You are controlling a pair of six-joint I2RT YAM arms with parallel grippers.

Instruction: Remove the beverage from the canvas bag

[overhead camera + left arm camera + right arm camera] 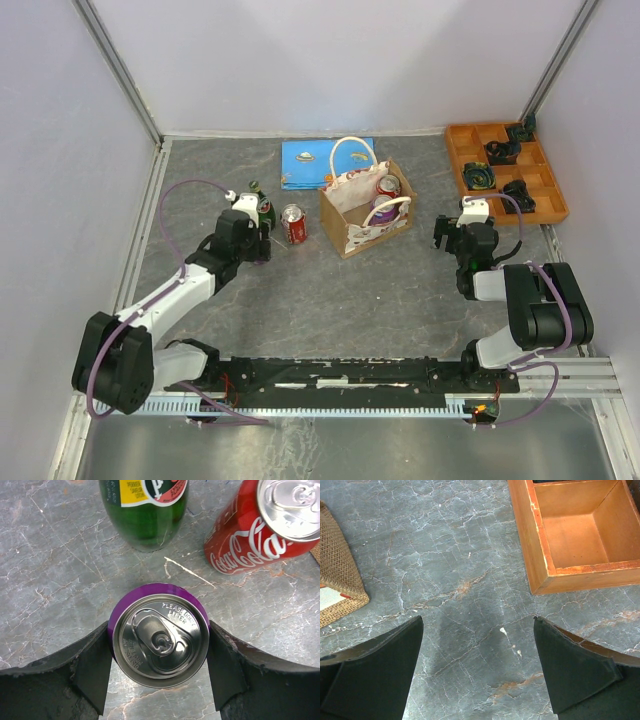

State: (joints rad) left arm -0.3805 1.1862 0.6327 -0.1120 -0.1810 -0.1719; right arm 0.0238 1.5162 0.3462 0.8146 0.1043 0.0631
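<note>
While both arms reach out from the near edge of the grey marbled table (400, 300), the left gripper (159, 625) grasps a purple can (160, 642). Its two dark fingers press against opposite sides of the can, which stands upright with its silver lid and pull tab facing the wrist camera. Whether the can's base rests on the table cannot be told. This beverage is outside the canvas bag (335, 220), to the bag's left, about halfway back on the left half of the table.

Just beyond the held can stands a green bottle (145, 510) with a yellow and red label. An upright Coca-Cola can (250, 535) is beside the bottle, on the side nearer the bag. Neither touches the purple can.

On the right half of the table, the right gripper (477, 619) hangs released, jaws wide apart with only bare table between them. It sits between the bag and the wooden tray (468, 140), apart from both.

Farther back, the bag stands upright and open near the middle of the table. A red can (388, 186) and a purple-and-white can (383, 210) show inside it.

Behind the bag, a blue picture book (305, 165) lies flat against the far edge. The tray sits at the far right corner and holds several small dark items (500, 152), too small to identify.
</note>
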